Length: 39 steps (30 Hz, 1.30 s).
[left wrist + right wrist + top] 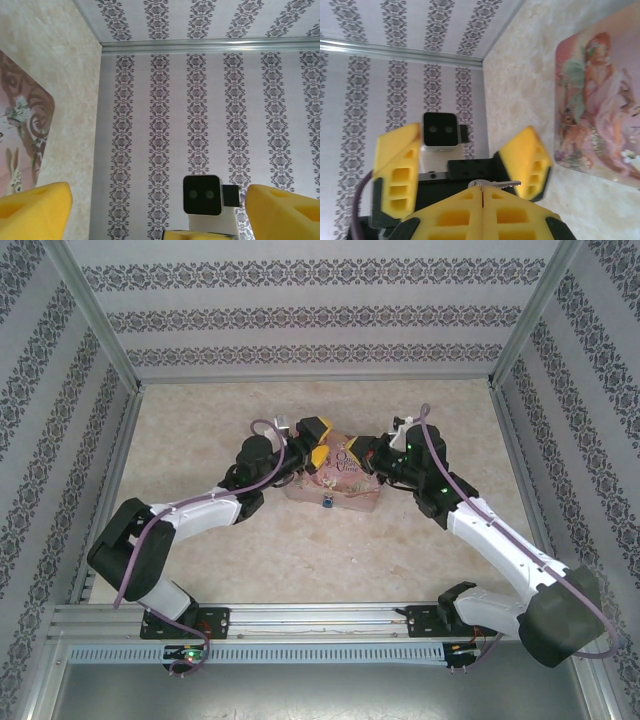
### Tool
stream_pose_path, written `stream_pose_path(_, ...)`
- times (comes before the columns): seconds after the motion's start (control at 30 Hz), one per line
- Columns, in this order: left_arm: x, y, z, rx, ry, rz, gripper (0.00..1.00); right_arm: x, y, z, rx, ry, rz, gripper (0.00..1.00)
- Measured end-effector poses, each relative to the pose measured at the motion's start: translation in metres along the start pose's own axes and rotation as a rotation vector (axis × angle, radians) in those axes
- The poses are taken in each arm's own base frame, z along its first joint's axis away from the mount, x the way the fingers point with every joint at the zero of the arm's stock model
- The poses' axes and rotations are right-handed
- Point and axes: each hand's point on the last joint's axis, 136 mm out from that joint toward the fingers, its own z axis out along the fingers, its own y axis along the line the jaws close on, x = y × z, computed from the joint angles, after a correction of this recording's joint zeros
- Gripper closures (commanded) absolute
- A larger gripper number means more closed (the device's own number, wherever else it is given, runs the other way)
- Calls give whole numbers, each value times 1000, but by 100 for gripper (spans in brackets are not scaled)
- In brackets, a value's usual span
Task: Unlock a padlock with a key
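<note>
From overhead, both arms reach in over the pink box (340,472) in the middle of the worktop (200,540). There's the padlock (328,503), a tiny blue thing at the box's near edge, between the two arms.

Switch to the right wrist view and you get the key (496,184). It's a thin silver blade poking out of the right tool (482,195), whose yellow fingers are clenched flat together on it (a tight pinch, no gap at all).

Facing it is the left tool (314,441), spread wide with nothing between its fingers (35,210). Whether it brushes the box, I can't tell.

The left wrist view adds the box's illustrated lid off to its left. It also shows the other arm's camera (202,195) straight ahead against the patterned wall (200,100).

The key is up over the box, apart from the padlock.
</note>
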Motion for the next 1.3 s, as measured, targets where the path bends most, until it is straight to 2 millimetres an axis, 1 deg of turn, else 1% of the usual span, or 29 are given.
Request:
stream_pose_path(0.07,4,-1,6,16,6,-8,11,0,6,2,-16,0,4,100)
stream_pose_path(0.17,9,-3,13,37,18,-12,11,-2,9,5,-29,-4,13,100)
stream_pose_path(0.33,15,-13,18,74,32,-17,12,1,4,12,-16,4,33,100)
stream_pose_path(0.5,16,-23,21,99,35,-14,13,1,0,17,-7,5,39,100)
stream_pose_path(0.93,19,-22,22,98,42,-15,15,-8,-3,17,7,-47,39,100)
stream_pose_path(1.3,19,-22,22,97,42,-16,18,-12,-14,17,55,-74,47,100)
